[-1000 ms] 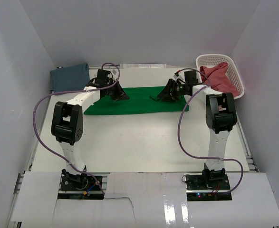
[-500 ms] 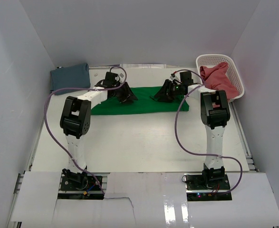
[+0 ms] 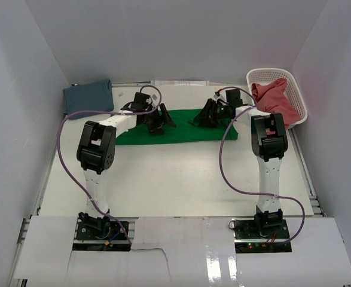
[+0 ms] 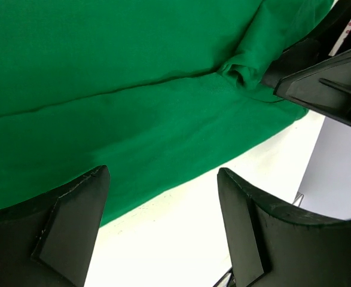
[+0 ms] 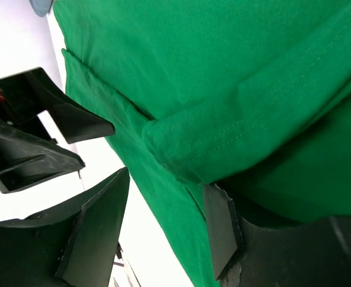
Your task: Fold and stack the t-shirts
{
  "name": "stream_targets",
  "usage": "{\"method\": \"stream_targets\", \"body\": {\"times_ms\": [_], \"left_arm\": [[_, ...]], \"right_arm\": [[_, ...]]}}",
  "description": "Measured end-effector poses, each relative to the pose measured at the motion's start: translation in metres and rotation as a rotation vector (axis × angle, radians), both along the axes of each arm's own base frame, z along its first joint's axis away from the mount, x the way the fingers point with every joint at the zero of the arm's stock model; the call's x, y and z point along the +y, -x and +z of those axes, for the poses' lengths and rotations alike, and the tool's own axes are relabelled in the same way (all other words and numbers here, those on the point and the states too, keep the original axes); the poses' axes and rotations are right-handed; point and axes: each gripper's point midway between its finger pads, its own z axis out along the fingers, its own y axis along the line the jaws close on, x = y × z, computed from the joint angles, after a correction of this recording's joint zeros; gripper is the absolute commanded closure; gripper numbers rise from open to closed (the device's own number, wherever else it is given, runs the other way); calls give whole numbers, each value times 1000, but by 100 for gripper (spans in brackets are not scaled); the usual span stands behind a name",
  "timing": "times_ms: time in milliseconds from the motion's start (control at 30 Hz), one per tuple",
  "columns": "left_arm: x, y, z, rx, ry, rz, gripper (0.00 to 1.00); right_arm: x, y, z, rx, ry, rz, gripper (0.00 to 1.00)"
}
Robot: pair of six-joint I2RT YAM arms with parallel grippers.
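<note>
green shirt (image 3: pixel 181 131): flat on the table just left of the basket (image 3: pixel 271 70), lying as a long narrow strip

long axis: side to side, running straight away from the basket toward the blue shirt (image 3: pixel 88 97). The end away from the basket tapers off.

which way it points: no idea, can't make out the collar or hem

left gripper (image 4: pixel 161 179): hanging open with fingers wide. Nothing is between them, just an edge of the green shirt and bare table underneath. It sits over the half of the strip farther from the basket.

right gripper (image 5: pixel 166 179): over the basket-side half, jaws partway apart. A raised fold of green runs up against one finger, and I honestly can't tell if it's pinched or just leaning there.

who's nearer: both are right on top of it. Left has the far end, right has the basket end.

next move (my guess): fold end over end along that axis, so the left needs a fresh grab first

blue shirt: folded in the back corner, well away from the basket. Looks like the stack spot.

red shirt (image 3: pixel 274 98): bunched up inside the basket, not folded yet
</note>
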Motion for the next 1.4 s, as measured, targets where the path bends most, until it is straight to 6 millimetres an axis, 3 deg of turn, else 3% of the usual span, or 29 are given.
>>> {"method": "stream_targets", "body": {"times_ms": [167, 500, 833, 1000, 1233, 1400], "left_arm": [[4, 13, -19, 31, -2, -4, 18], [7, 28, -18, 13, 18, -2, 18], [6, 31, -18, 15, 15, -7, 18], [6, 31, -18, 15, 15, -7, 19], [6, 32, -18, 16, 13, -10, 19], [6, 34, -18, 23, 9, -13, 19]], "right_arm": [[2, -6, 0, -8, -7, -6, 42], [11, -43, -6, -49, -52, -25, 42], [26, -67, 5, -51, -202, -75, 42], [31, -74, 22, -27, -304, -104, 42], [36, -87, 65, -55, -416, -122, 41], [38, -95, 84, -87, -444, -118, 40]]}}
